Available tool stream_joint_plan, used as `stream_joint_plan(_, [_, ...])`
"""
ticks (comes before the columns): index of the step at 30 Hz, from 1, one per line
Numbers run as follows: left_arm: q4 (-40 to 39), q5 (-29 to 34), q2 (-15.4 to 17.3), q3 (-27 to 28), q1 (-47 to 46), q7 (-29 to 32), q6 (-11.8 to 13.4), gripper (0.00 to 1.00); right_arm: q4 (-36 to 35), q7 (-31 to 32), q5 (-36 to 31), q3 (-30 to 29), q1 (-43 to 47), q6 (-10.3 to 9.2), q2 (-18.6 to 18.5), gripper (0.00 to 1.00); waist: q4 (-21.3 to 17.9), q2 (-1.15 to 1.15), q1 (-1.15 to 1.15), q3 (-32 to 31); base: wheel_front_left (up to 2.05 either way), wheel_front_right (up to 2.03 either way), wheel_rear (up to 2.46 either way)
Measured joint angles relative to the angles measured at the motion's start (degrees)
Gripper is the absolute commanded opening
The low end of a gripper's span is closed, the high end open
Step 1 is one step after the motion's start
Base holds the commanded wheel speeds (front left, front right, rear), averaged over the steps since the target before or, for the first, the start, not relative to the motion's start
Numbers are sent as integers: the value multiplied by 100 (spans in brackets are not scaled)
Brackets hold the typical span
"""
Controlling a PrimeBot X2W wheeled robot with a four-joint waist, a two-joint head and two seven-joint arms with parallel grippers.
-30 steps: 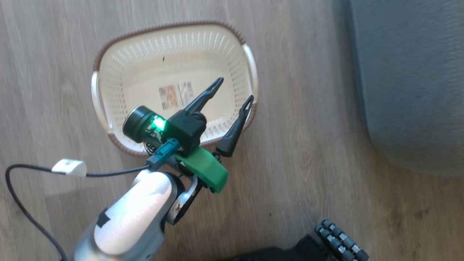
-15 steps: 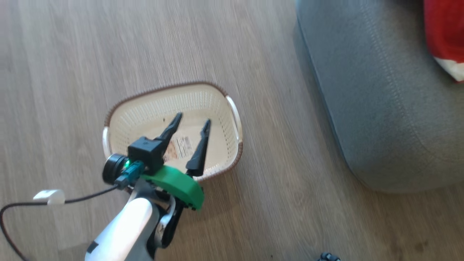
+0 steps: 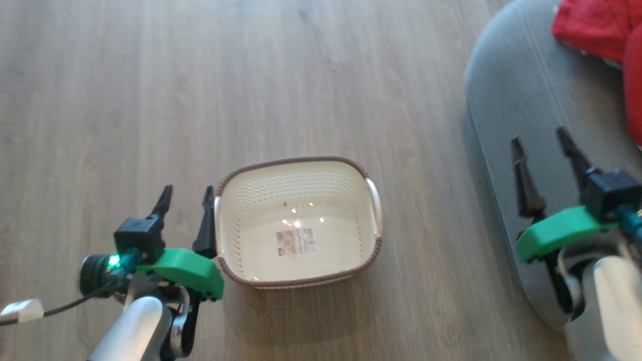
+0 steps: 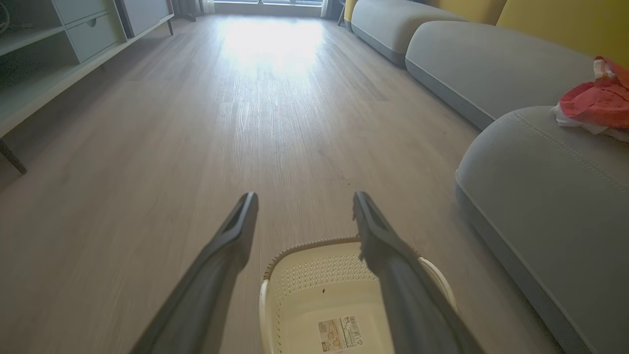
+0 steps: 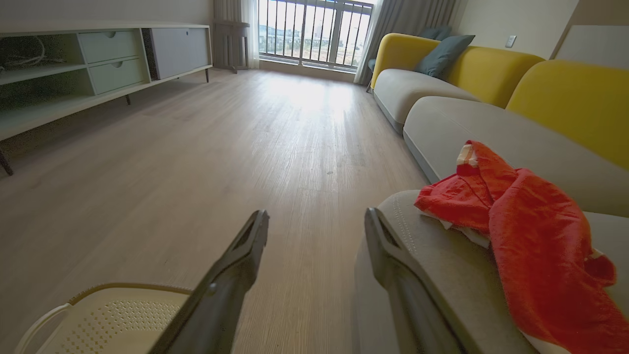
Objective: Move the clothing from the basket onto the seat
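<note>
"Grippers: how does the left one stand?"

"The left gripper hangs just beside the basket, fingers spread, nothing between them. The basket stands on the wood floor, with a label sticker inside."

"And to the right?"

"The right gripper is above the seat, fingers apart and empty, its arm cut off at the corner. The clothing lies on the seat, cropped by the head view's edge."

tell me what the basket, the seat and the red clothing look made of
Basket: looks like moulded cream plastic, slightly glossy, with punched holes in its walls; the brown rim looks woven, possibly moulded too. Seat: grey woven upholstery, matt, with pale stitching along the edge. Clothing: soft red fabric, crumpled in folds; fibre can't be told.
</note>
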Motion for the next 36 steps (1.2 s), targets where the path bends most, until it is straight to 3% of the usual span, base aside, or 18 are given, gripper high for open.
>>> stream_joint_plan(7, [-13,326,1,593,416,-16,75,100,381,-446,-71,118,731,0,393,100,576,0,0,-510,0,0,0])
stream_joint_plan(12, [89,513,-46,730,784,-18,-112,100,734,-684,-133,59,939,0,555,100,780,0,0,-820,0,0,0])
stream_joint_plan(33, [602,1078,-480,1680,1188,-18,-689,100,1404,-965,90,-41,1158,0,616,100,820,0,0,-1125,0,0,0])
stream_joint_plan(34, [646,1102,-495,1697,1189,-16,-720,0,1406,-964,91,-55,1158,0,617,0,809,0,0,-1122,0,0,0])
stream_joint_plan(36, [806,1103,-537,1669,1217,-3,-731,0,1575,-956,89,-51,1183,0,622,0,807,0,0,-1122,0,0,0])
